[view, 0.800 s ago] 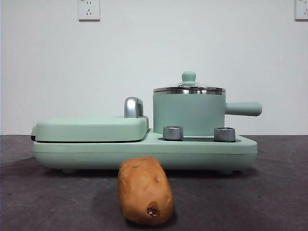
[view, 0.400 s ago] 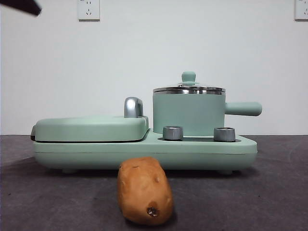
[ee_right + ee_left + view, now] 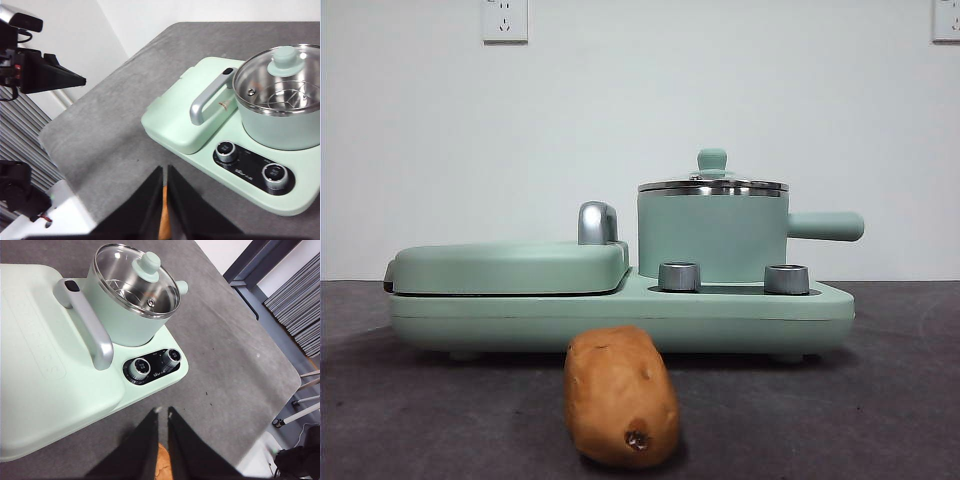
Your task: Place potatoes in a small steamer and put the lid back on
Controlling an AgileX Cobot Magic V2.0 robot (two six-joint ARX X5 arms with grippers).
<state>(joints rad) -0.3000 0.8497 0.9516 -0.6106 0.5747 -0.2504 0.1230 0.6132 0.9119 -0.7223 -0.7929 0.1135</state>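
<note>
Orange-brown potato [image 3: 621, 398] lies oblong on the table [image 3: 880, 400], dark pitted spot at its near end. Glass lid [image 3: 712, 183] sits on the steamer [image 3: 712, 235]. Both my claws, left [image 3: 163, 412] and right [image 3: 165, 170], are pressed nearly together, pinching nothing.

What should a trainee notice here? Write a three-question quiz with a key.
1. True or false: the lid sits on the pot.
2. Where is the potato? A) in the pot B) on the table in front of the cooker C) on the griddle
3. Fill in: the cooker has ___ knobs below the pot.
Key: 1 true; 2 B; 3 two.
</note>
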